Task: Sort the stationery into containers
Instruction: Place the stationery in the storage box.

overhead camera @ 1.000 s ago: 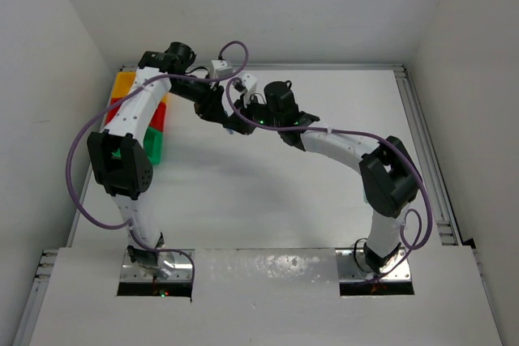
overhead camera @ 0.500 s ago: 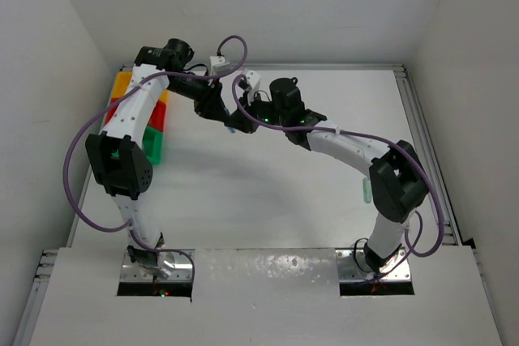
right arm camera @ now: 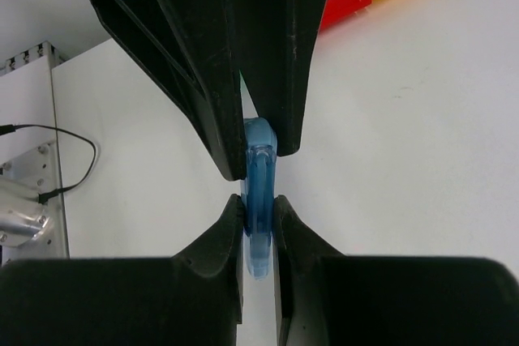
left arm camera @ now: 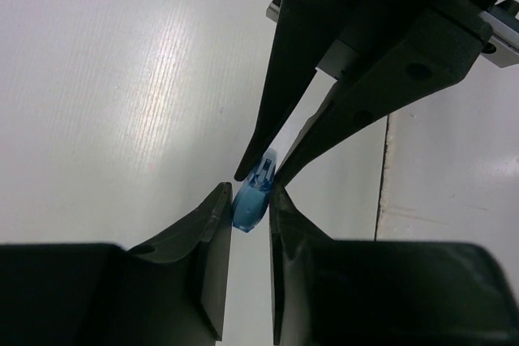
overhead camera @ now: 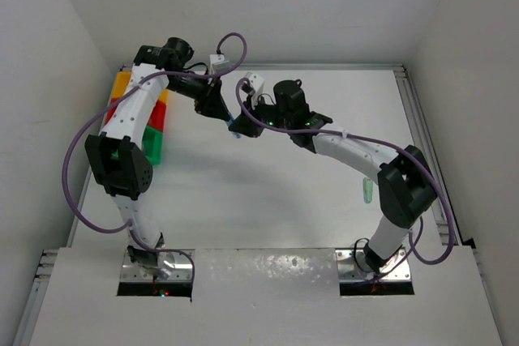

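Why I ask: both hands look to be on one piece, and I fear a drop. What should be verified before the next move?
1. Left hand shut on the blue piece: ok.
2. Right hand shut on the same piece: ok.
3. Yellow bin, red bin and green bin free of obstruction: cannot tell, the left arm covers part of them.
4. Which bin takes the blue piece: cannot tell.
5. All stationery sorted: not ok, a green stick lies loose outside the bins.
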`<control>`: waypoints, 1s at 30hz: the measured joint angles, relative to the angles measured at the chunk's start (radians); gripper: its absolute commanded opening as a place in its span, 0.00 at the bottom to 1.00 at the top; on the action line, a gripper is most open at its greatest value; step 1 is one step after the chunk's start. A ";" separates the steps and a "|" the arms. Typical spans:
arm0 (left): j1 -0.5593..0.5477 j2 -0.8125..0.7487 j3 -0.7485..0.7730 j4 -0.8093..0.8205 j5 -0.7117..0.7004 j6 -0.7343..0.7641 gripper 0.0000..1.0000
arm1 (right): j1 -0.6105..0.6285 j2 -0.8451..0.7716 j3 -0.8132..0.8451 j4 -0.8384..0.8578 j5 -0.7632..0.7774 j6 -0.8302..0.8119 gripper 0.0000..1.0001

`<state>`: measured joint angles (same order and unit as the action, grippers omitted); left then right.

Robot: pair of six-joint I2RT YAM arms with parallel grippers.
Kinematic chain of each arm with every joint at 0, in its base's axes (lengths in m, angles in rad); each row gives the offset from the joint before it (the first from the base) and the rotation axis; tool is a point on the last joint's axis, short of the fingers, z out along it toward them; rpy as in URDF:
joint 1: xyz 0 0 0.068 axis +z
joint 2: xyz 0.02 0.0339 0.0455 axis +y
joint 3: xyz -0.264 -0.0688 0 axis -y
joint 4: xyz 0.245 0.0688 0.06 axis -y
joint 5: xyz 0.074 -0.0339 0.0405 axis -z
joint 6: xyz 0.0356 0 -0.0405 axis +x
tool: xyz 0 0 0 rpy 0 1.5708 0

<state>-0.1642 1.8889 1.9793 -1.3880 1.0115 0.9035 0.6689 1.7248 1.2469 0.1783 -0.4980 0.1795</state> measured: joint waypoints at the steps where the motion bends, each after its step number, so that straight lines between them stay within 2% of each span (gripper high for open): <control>1: 0.000 0.000 0.000 -0.003 0.004 0.001 0.10 | 0.000 -0.004 -0.004 0.002 0.000 0.000 0.00; 8: -0.001 0.000 0.000 -0.007 0.017 0.001 0.10 | 0.000 -0.016 -0.018 0.016 0.000 0.011 0.00; 11: -0.001 -0.001 -0.001 -0.006 0.019 0.001 0.00 | -0.001 -0.015 -0.018 0.020 -0.001 0.024 0.00; 15: -0.005 -0.005 -0.013 0.006 0.019 0.004 0.00 | -0.004 -0.009 -0.018 0.024 -0.005 0.035 0.00; 17: -0.005 -0.005 -0.016 0.015 0.016 -0.001 0.00 | -0.005 -0.006 -0.018 0.027 -0.003 0.039 0.31; 19: -0.004 -0.005 -0.018 0.048 0.001 -0.037 0.00 | -0.005 -0.005 -0.018 0.025 0.003 0.046 0.50; 20: -0.004 -0.005 -0.021 0.080 -0.015 -0.064 0.00 | -0.005 -0.005 -0.018 0.022 0.013 0.043 0.66; 22: 0.000 -0.005 -0.030 0.130 -0.042 -0.113 0.00 | -0.005 -0.005 -0.018 0.017 0.034 0.045 0.77; 24: 0.006 -0.005 -0.037 0.175 -0.070 -0.162 0.00 | -0.005 -0.005 -0.018 0.008 0.064 0.050 0.93; 25: 0.012 -0.005 -0.039 0.195 -0.083 -0.187 0.00 | -0.005 -0.005 -0.019 0.006 0.080 0.049 0.99; 30: 0.066 -0.005 -0.043 0.303 -0.175 -0.317 0.00 | -0.010 -0.011 -0.063 0.002 0.172 0.045 0.99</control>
<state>-0.0982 1.8839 1.9366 -1.0855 0.8364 0.5865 0.6590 1.7134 1.1839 0.1802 -0.3260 0.2245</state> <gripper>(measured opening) 0.182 0.985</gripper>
